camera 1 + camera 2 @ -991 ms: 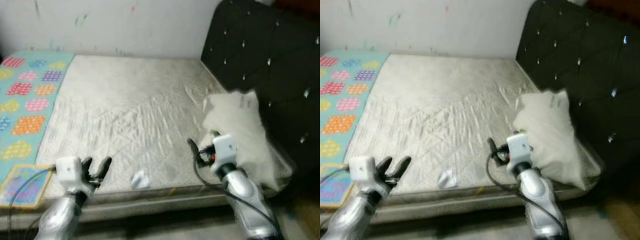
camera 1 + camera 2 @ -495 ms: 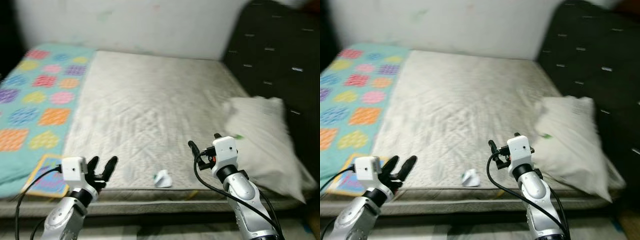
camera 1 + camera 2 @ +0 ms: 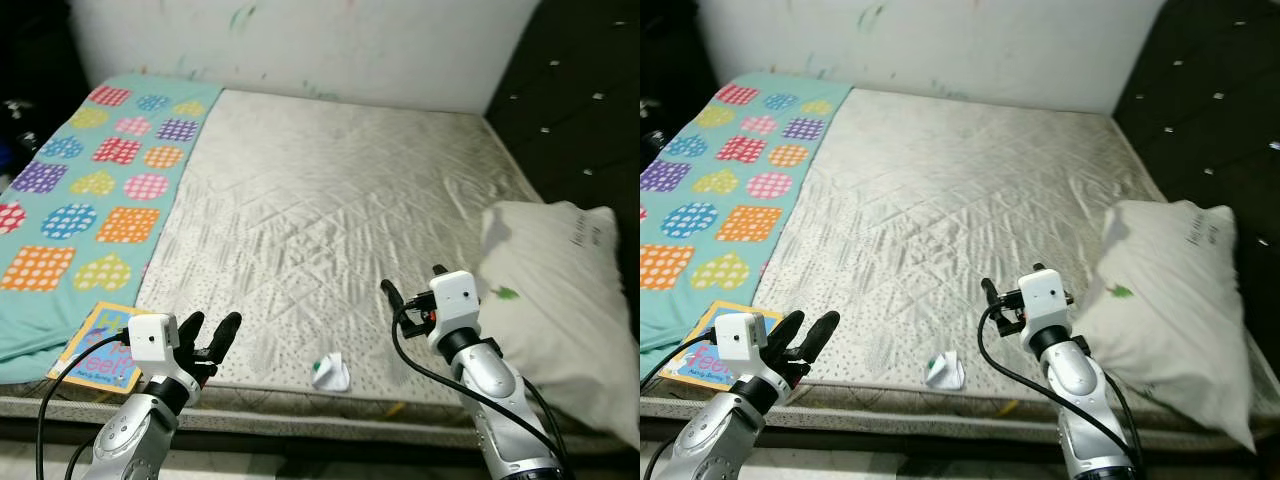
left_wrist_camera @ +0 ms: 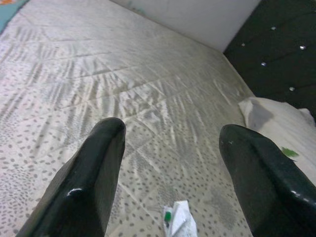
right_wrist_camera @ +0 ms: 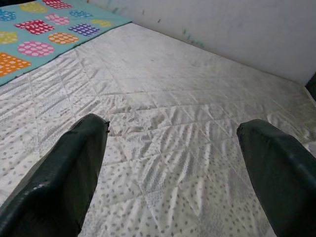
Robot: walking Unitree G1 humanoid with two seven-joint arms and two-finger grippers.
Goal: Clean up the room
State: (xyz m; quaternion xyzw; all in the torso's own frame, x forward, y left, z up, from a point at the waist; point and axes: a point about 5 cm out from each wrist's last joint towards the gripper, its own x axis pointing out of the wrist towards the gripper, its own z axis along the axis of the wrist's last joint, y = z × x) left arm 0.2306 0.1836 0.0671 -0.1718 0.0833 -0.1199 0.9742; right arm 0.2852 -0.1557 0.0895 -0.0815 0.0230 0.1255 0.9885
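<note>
bed mostly bare, tidying looks partly done. at 9 o'clock a patterned blanket lies flat along the mattress edge; at 8 o'clock a picture book sits on the near corner. left gripper hovers just beside it, fingers spread, holding nothing. at 6 o'clock a crumpled paper scrap lies loose, likely next to go. right gripper at 5 o'clock, fingers spread, empty. pillow at 3 o'clock against the headboard.
</note>
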